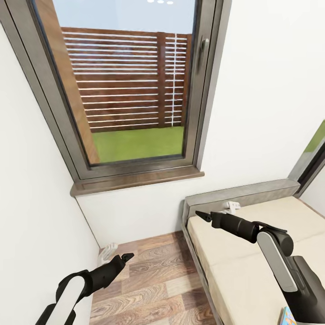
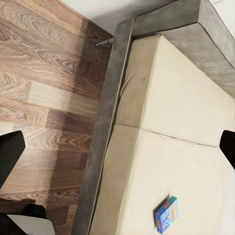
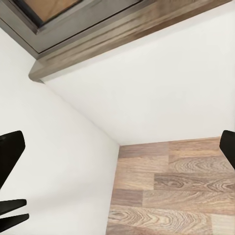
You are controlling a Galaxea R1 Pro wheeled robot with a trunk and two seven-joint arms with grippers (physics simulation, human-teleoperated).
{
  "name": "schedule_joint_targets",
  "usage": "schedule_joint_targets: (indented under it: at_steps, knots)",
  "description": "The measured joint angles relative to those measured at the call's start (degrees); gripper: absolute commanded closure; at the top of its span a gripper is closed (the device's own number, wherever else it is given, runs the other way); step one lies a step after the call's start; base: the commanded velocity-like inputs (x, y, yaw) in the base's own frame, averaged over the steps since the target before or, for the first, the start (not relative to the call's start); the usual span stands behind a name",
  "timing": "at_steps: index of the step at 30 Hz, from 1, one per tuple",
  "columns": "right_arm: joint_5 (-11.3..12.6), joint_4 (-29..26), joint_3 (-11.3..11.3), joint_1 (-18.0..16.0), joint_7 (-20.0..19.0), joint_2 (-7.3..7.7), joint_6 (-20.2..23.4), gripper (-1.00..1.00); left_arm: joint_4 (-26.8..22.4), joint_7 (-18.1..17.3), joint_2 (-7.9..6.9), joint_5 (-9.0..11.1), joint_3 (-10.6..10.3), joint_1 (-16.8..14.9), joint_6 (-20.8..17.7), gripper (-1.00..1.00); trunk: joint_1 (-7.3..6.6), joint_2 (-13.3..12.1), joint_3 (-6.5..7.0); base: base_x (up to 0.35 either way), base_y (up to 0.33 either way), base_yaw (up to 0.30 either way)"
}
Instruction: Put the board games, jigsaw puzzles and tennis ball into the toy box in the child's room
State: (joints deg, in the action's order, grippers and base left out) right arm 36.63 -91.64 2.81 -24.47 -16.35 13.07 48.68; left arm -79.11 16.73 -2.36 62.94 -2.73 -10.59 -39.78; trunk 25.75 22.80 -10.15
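A small blue board game [image 2: 166,214] lies flat on the beige mattress [image 2: 186,127] of the bed. Its corner [image 1: 287,317] also peeks in beside my right arm in the head view. My left gripper [image 1: 125,257] hangs low over the wooden floor left of the bed, open and empty, its dark fingertips [image 2: 11,155] set wide apart. My right gripper [image 1: 203,215] reaches out over the head end of the bed, also open with nothing in it, one fingertip [image 3: 11,152] showing at each side of the frame. It faces the wall corner under the window sill [image 3: 122,36].
A big window [image 1: 131,81] with a dark sill fills the wall ahead. The bed's grey frame [image 1: 239,192] stands against that wall at right. A strip of wooden floor [image 1: 149,280] runs between the left wall and the bed. A small white part of my left arm shows by the left wall.
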Motion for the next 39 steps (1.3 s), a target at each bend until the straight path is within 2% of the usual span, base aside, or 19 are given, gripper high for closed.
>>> schedule_joint_targets:
  at_steps: [7, 16, 39]
  knots:
    - [0.00, 0.00, -0.01, 0.00, 0.00, 0.05, 0.00, -1.00, 0.00, -0.04, -0.01, 0.00, -0.05, 0.00, 0.00, -1.00, -0.01, 0.01, 0.00, 0.048, 0.001, 0.000]
    - [-0.03, 0.02, -0.02, -0.03, 0.00, 0.03, 0.03, -1.00, 0.01, -0.06, 0.00, 0.00, -0.09, -0.01, 0.00, -1.00, -0.01, 0.00, 0.00, 0.189, 0.000, -0.054]
    - [-0.06, 0.03, -0.03, -0.11, 0.02, -0.04, 0.09, -1.00, 0.02, -0.07, 0.03, 0.03, -0.10, -0.05, 0.00, -1.00, 0.00, 0.00, 0.00, 0.039, 0.000, -0.242]
